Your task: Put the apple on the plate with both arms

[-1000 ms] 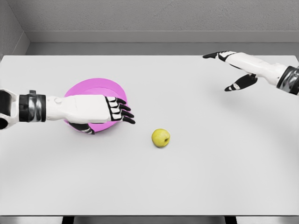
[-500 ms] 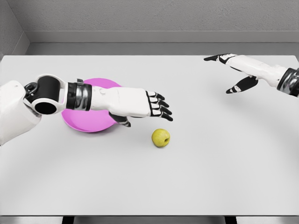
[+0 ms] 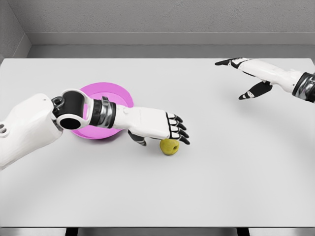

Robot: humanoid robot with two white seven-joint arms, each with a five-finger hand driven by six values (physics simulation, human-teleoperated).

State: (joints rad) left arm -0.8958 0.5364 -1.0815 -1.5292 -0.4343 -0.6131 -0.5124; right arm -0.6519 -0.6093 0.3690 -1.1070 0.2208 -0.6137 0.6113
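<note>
Just left hand [image 3: 160,127] over apple [image 3: 170,147]

The apple [image 3: 170,147] at centre frame is yellow-green. The plate [image 3: 113,96] left of centre is bright magenta-pink. The worktop [image 3: 197,187] is plain pale grey. Both arms are white with black joints; the left hand [image 3: 167,129] and right hand [image 3: 246,73] have black fingertips.

Your left hand [image 3: 162,129] covers the apple [image 3: 170,147] from above, its forearm crossing the plate [image 3: 106,98] (middle partly hidden). The table [image 3: 221,172] lies bare right of the apple.
</note>
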